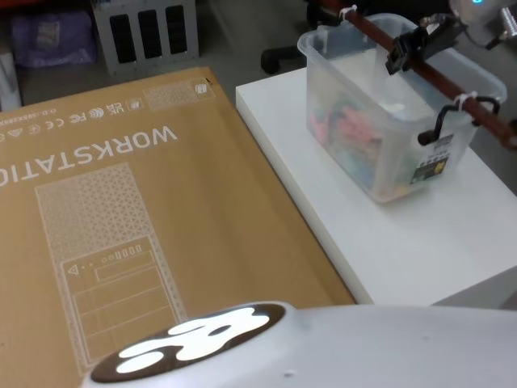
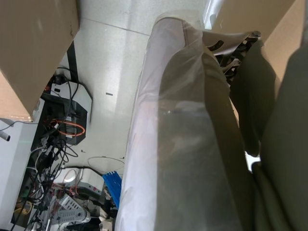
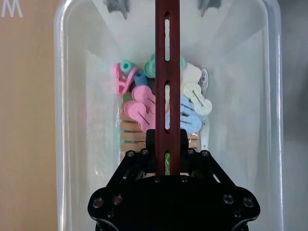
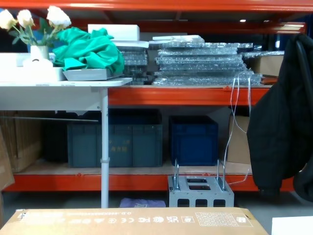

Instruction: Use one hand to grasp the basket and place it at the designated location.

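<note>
Brown cardboard [image 1: 121,242] printed WORKSTATION, right hand [image 3: 167,161] pinching basket's [image 1: 388,121] red-brown handle [image 3: 167,72]

Translucent glossy plastic basket [image 1: 380,153]; matt cardboard box [image 1: 121,234].

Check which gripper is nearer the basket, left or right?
Right. The right gripper is over the basket, jaws shut on its dark red handle bar. The left wrist view looks at floor and cables, nowhere near it.
</note>
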`<state>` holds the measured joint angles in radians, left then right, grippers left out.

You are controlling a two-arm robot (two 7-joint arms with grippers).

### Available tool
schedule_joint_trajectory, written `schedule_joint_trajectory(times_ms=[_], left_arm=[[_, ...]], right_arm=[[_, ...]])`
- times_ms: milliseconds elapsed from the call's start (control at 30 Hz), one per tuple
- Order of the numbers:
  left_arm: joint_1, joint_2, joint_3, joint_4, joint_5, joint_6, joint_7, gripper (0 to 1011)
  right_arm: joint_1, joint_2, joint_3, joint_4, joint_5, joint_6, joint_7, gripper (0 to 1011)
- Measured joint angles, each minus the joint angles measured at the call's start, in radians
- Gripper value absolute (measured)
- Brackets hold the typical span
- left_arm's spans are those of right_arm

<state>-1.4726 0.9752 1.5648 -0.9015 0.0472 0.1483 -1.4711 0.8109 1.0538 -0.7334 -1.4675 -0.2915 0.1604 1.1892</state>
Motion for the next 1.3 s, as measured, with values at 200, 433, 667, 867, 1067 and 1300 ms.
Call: schedule_joint_trajectory(times_ms=[200,433,667,867,1067,1300], left_arm=[[0.0,0.0,0.0,0.0,0.0,0.0,0.0,0],[0.0,0.0,0.0,0.0,0.0,0.0,0.0,0],[0.0,0.0,0.0,0.0,0.0,0.0,0.0,0],[0.0,0.0,0.0,0.0,0.0,0.0,0.0,0],[0.0,0.0,0.0,0.0,0.0,0.0,0.0,0],[0.0,0.0,0.0,0.0,0.0,0.0,0.0,0]], right_arm=[[0.013,-0.013,-0.015,0.015,-0.018,-0.002,0.019,240],[0.017,-0.012,-0.018,0.017,-0.019,-0.007,0.026,303],[0.018,-0.001,-0.006,0.006,-0.004,-0.007,0.019,496],[0.018,0.005,0.0,0.0,0.003,-0.009,0.014,695],[0.018,0.014,0.011,-0.012,0.015,-0.009,0.011,880],[0.021,0.018,0.017,-0.017,0.02,-0.007,0.011,1001]])
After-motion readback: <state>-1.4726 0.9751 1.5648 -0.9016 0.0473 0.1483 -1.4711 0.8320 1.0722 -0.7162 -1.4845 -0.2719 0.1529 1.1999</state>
